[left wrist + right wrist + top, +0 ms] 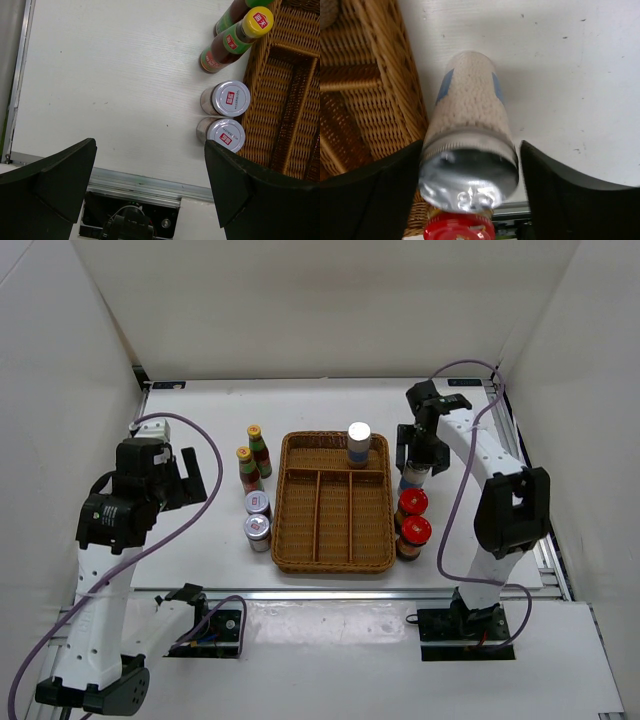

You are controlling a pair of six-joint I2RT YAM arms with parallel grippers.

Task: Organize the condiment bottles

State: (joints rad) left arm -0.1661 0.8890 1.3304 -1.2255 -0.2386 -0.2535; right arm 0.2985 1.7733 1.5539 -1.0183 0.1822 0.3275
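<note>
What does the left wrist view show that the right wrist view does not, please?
Left wrist only: the open left claw, two yellow-capped bottles and two silver-lidded jars. Right wrist only: a silver-capped shaker between the fingers of the right claw, plus a red cap at the bottom edge. Both: the wicker tray and the white table.

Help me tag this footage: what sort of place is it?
Probably a robotics lab cell: bare white panel walls around a white table, a white-and-black left robot arm and right robot arm bolted at its edge.
</note>
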